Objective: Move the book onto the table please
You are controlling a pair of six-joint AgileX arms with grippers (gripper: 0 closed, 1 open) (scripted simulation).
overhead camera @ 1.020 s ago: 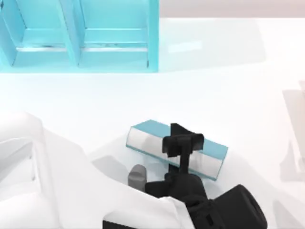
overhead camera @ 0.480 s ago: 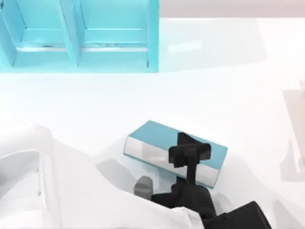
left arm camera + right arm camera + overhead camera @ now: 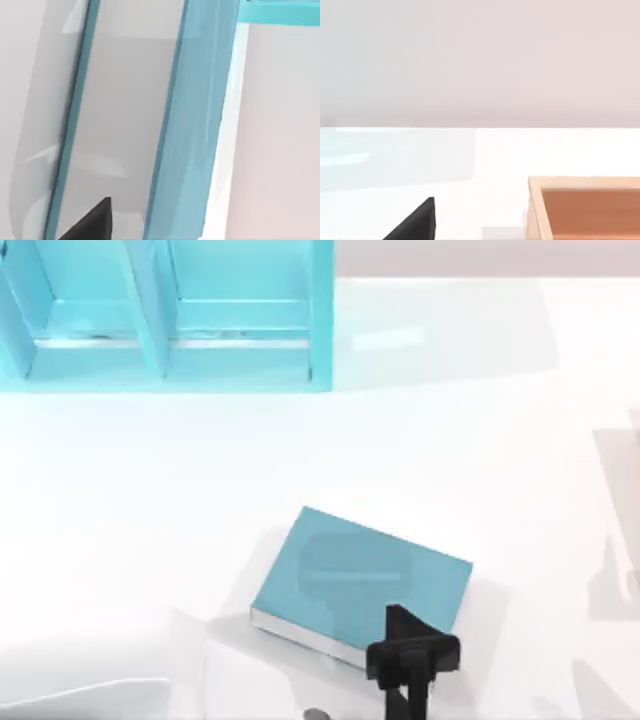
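Tabletop inspection: we record a large flat glossy white table (image 3: 480, 420), plain and unmarked, with soft grey shadows and pale reflections across it. A thick rectangular hardback book with a plain teal-blue cover (image 3: 365, 575) lies flat on this surface, cover upward, near the front middle, turned at a slight angle; its white-grey page edges face the front. A turquoise compartmented shelf unit (image 3: 165, 315) stands at the far left of the table, well apart from the book, and casts a faint blue tint on the white around it. Behind the table's far edge we see a plain pale wall.

Our left gripper (image 3: 412, 658) sits at the book's front right corner, just over its near edge; we cannot tell whether its fingers stand apart or together. In the left wrist view the book's teal cover and grey page block appear close up.

In the right wrist view we note an orange-brown open wooden box (image 3: 587, 207) resting on the table.
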